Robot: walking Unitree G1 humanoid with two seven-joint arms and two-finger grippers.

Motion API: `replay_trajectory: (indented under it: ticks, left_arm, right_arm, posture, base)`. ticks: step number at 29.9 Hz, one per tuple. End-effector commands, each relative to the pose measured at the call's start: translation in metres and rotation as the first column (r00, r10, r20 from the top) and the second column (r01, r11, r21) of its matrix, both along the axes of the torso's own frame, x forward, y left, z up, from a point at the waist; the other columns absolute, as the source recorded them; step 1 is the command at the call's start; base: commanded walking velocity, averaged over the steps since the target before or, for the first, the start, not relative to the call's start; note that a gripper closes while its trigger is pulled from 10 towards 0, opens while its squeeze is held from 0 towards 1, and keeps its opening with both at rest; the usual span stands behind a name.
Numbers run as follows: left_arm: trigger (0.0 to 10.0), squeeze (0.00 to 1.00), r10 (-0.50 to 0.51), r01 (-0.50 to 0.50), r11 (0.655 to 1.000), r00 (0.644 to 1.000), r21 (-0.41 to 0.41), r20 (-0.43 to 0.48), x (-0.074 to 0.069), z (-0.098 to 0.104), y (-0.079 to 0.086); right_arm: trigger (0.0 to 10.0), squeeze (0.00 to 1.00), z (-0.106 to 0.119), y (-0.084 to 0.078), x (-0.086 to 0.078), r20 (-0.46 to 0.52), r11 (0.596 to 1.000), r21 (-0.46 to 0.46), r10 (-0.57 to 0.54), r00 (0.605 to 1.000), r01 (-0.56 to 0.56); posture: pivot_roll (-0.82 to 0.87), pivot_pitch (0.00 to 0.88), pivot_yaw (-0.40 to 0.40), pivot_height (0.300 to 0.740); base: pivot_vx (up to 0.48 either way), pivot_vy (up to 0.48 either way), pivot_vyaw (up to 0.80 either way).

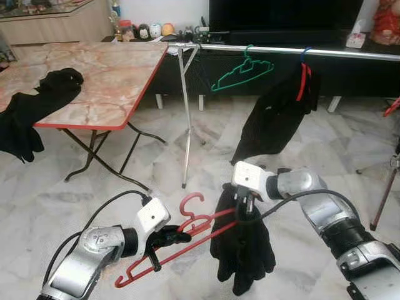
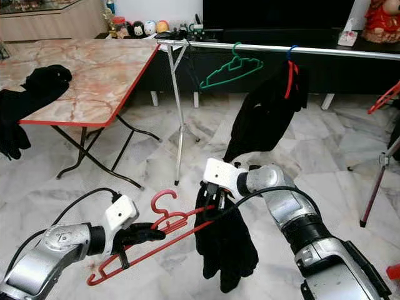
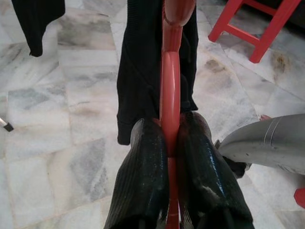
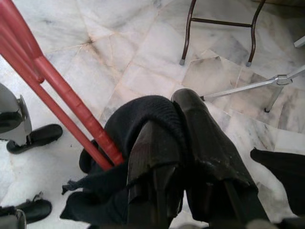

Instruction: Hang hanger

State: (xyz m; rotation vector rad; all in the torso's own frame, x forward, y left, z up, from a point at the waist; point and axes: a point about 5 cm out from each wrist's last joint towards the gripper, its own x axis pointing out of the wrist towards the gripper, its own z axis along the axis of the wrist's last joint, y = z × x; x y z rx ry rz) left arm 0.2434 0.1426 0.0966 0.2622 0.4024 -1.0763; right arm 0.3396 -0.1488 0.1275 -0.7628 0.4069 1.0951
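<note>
- Worktop (image 1: 94, 75), far left: a folding marble-pattern top with a black garment (image 1: 37, 103) draped over its near edge. It plays no part in the move ahead.
- Left gripper (image 1: 164, 239), low in the foreground: your fingers (image 3: 143, 176) are closed flat on the upper bar of the red hanger (image 1: 181, 240); the wrist view shows the bar pinched between both pads.
- The hanger's long axis runs from low on the left, up and rightward toward the right gripper; its hook (image 1: 190, 203) points up, just above the left fingers.
- Right gripper (image 1: 245, 206), centre: its fingers are clamped on a black cloth (image 1: 244, 250) that hangs over the hanger's right end and droops toward the floor.
- Rail (image 1: 281, 50), ahead and above: a green hanger (image 1: 240, 72) and a hung dark garment (image 1: 275, 112) sit on it, with bare rail between them.
- Judgement: the rail lies well forward and higher than both grippers. You will need to raise the hook and carry it forward; the left arm controls the hook end.
</note>
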Motion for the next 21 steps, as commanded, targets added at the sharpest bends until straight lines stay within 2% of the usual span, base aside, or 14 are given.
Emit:
replay_trajectory:
  ticks: [1,11,16,21]
  left_arm:
    - [10.0,0.00,-0.027,0.027,1.000,0.999,-0.010,0.029,0.000,0.006,0.000]
    - [10.0,0.00,-0.038,0.037,0.999,0.998,0.014,0.050,0.001,0.001,-0.001]
    - [10.0,0.00,-0.047,0.042,0.996,0.997,0.080,0.063,0.002,-0.006,0.004]
    - [10.0,0.00,-0.051,0.043,0.994,0.996,0.099,0.072,0.002,-0.008,0.004]
  right_arm:
    - [10.0,0.00,0.012,0.004,0.003,0.037,0.998,0.001,0.060,0.997,-0.060]
    - [10.0,0.00,0.015,0.004,-0.004,0.005,0.982,-0.016,0.189,0.982,-0.189]
    - [10.0,0.00,0.014,0.000,-0.009,-0.021,0.965,-0.041,0.260,0.965,-0.260]
    - [10.0,0.00,0.011,-0.002,-0.014,-0.040,0.950,-0.069,0.303,0.952,-0.305]
  posture:
    - [-0.13,0.000,0.059,0.732]
    - [-0.13,0.000,0.057,0.732]
    - [-0.13,0.000,0.057,0.732]
    - [-0.14,0.000,0.057,0.732]
  base:
    - [0.000,0.000,0.00]
    - [0.000,0.000,0.00]
    - [0.000,0.000,0.00]
    - [0.000,0.000,0.00]
